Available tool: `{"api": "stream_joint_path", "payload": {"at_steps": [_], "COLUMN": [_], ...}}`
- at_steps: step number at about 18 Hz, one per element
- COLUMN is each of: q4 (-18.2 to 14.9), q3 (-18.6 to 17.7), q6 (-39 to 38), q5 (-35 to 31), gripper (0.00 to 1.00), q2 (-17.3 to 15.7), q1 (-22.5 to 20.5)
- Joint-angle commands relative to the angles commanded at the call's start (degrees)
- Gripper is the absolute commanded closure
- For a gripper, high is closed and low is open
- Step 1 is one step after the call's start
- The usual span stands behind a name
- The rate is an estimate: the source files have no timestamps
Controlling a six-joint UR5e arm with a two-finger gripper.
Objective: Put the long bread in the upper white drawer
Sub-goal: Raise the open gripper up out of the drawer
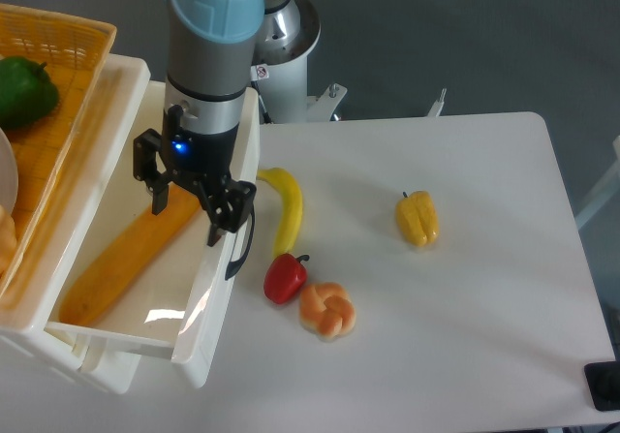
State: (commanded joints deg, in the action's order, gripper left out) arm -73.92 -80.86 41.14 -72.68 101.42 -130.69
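The long bread, an orange-brown loaf, lies diagonally on the floor of the upper white drawer, which stands pulled out at the left of the table. My gripper hangs open over the drawer's right side, above the loaf's upper end, with nothing between its fingers. The right finger is over the drawer's front wall, near the dark handle.
A woven yellow basket with a green pepper sits above the drawer at the far left. On the table lie a banana, a red pepper, a knotted bun and a yellow pepper.
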Motion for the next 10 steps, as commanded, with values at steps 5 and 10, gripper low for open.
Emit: {"api": "stream_joint_path", "payload": {"at_steps": [5, 10], "q4": [0.5, 0.9], "q3": [0.1, -0.7], "q6": [0.4, 5.2], "q5": [-3.1, -3.3], "gripper": [0.00, 0.00], "q2": [0.2, 0.2], "q1": [-1.0, -3.8]}}
